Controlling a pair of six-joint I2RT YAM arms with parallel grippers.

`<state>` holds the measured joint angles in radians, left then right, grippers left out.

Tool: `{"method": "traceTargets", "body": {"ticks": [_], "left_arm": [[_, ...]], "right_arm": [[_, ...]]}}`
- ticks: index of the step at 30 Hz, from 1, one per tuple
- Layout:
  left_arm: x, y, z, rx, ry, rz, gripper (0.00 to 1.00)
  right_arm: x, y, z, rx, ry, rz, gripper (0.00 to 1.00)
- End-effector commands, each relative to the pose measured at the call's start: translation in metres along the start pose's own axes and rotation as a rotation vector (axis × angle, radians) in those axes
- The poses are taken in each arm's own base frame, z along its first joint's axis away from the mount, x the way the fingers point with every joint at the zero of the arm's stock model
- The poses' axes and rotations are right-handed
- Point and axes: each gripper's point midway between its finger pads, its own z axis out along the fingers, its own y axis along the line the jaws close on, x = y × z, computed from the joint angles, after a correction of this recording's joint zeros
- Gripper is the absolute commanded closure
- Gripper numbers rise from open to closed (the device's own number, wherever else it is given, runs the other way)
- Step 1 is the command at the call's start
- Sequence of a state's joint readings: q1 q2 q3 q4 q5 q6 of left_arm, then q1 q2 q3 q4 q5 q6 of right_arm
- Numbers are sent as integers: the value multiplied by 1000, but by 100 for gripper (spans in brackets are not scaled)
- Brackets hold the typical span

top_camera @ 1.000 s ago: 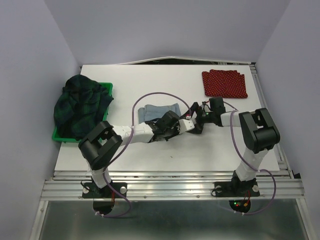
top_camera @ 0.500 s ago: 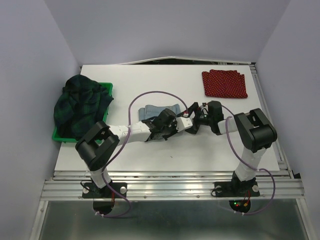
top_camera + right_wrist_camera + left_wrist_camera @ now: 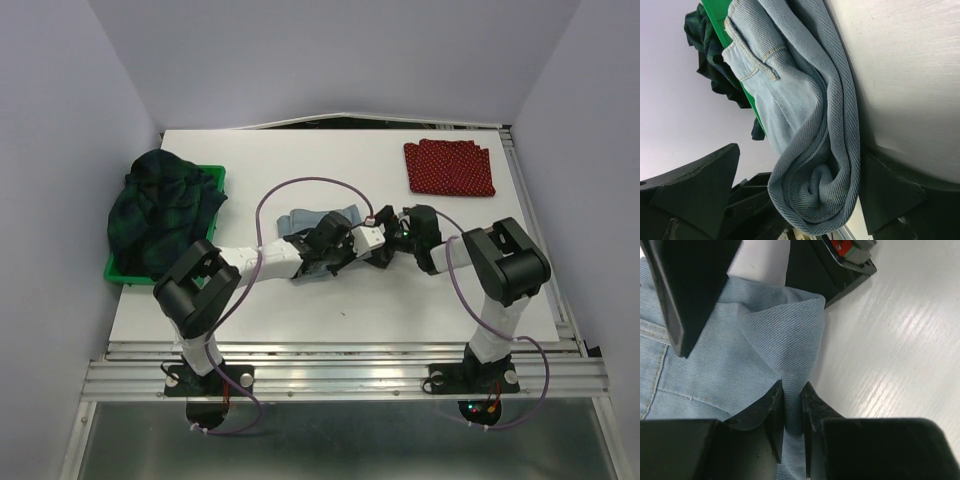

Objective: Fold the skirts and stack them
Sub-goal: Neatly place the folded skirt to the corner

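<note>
Denim skirt (image 3: pixel 318 221), light blue-grey, lies bunched near the middle of the white bench (image 3: pixel 350 305), with both arms meeting over its right-hand end. The left gripper (image 3: pixel 791 405) is closed on a raised fold of that denim (image 3: pixel 765 330): in the left wrist view the cloth is squeezed thin between the two dark fingertips and stands up from the rest of the skirt. Just to its right, the right gripper (image 3: pixel 805 200) is spread wide, its fingers set either side of the skirt's rolled, doubled edge (image 3: pixel 805 125) without pressing it together. Farther back on the left, the dark green-navy plaid skirt (image 3: pixel 160 205) is heaped loosely in the green bin (image 3: pixel 216 176), spilling over its rim. At the far right of the bench, well apart from the others, the red skirt (image 3: pixel 450 168) with small white dots lies folded flat.
</note>
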<state>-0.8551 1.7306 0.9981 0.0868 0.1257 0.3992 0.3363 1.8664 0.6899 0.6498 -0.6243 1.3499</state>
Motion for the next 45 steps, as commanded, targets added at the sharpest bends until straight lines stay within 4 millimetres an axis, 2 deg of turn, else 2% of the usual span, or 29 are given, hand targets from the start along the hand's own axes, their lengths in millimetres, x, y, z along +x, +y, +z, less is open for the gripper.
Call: {"method": "traceTargets", "body": {"ticks": [1,5,8,11,16,20,23,24,25,26,27,28,29,32,33,35,36,37,39,40,41,45], "left_arm": [[-39,14,3,-18,-104,-40,100],[-42,15,6,-12,-109,-46,100],[-44,16,8,-13,-111,-42,100],[-45,17,11,-8,-111,-37,100],[-47,13,13,17,-118,-36,100],[-48,12,12,25,-121,-40,99],[-50,10,6,34,-127,-55,87],[-53,10,1,34,-135,-59,77],[-54,9,-3,37,-134,-63,71],[-50,8,-7,40,-116,-77,62],[-56,10,-19,34,-135,-81,58],[-53,10,-27,36,-129,-89,55],[-57,16,-45,25,-151,-109,41],[-43,24,-69,22,-138,-168,31],[-44,39,-83,-9,-158,-214,27],[-37,53,-95,-34,-155,-273,18],[-33,67,-102,-52,-165,-316,10],[-35,72,-109,-58,-176,-340,9],[-30,85,-110,-83,-167,-366,8],[-32,90,-111,-92,-168,-369,8],[-31,93,-110,-99,-164,-373,8],[-17,107,-95,-135,-118,-413,8]], "right_arm": [[16,-46,0,151,9,155,7],[13,-48,2,152,-6,151,15],[9,-49,4,149,-19,137,16],[5,-55,7,163,-36,130,26],[-4,-59,15,168,-54,78,30],[-14,-59,20,167,-88,24,42],[-20,-58,22,164,-108,-20,63],[-22,-55,23,158,-111,-47,68],[-23,-54,24,156,-112,-69,74],[-26,-52,24,154,-124,-105,85],[-29,-46,26,143,-129,-131,91],[-31,-42,27,136,-132,-160,96],[-33,-41,26,145,-131,-212,99],[-50,-23,28,167,-139,-377,99],[-55,-16,28,179,-147,-416,99],[-70,-2,29,214,-174,-527,99],[-77,3,27,236,-200,-558,99],[-86,5,23,280,-227,-614,99],[-99,25,21,287,-266,-705,99],[-105,25,17,321,-276,-767,99],[-112,35,16,327,-299,-798,99],[-130,57,4,371,-367,-956,99]]}}
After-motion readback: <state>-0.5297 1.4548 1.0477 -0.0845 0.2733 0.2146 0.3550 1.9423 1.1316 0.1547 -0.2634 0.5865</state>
